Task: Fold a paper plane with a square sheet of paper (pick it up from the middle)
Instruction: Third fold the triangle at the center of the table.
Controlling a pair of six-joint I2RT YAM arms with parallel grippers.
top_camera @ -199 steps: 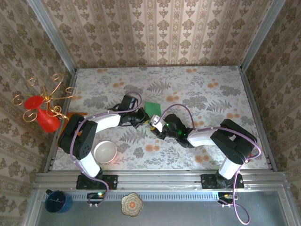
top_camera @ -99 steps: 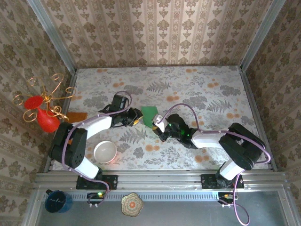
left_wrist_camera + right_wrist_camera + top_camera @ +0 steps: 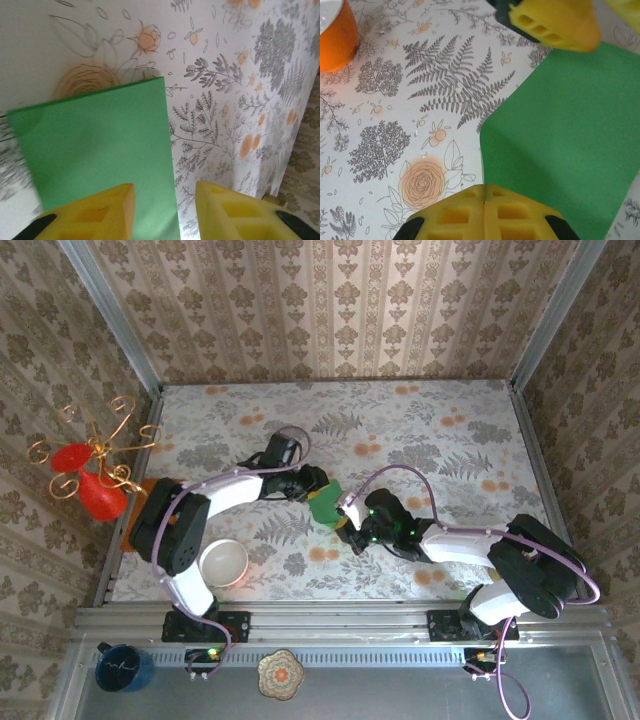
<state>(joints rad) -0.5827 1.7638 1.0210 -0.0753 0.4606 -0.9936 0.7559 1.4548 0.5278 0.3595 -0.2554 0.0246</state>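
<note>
The square sheet of paper [image 3: 324, 507], bright green, lies mid-table between the two grippers; no paper plane shape shows. In the right wrist view the sheet [image 3: 560, 130] bows up off the table, and its near edge runs into the seam of my right gripper [image 3: 484, 192], which is shut on it. My left gripper [image 3: 165, 210] is open and hovers at the sheet's far side [image 3: 95, 145], one yellow finger over the paper and the other over bare table. From above, the left gripper [image 3: 314, 483] and right gripper [image 3: 347, 513] stand close together.
A white bowl with an orange outside [image 3: 223, 562] sits near the left arm's base. A red vase with gold wire [image 3: 95, 490] and an orange sheet [image 3: 145, 488] are at the left edge. Patterned walls enclose the floral table [image 3: 450, 440].
The left gripper has opened and come back to the sheet's far edge. The right gripper has closed, and the green sheet has shifted toward the near side with it.
</note>
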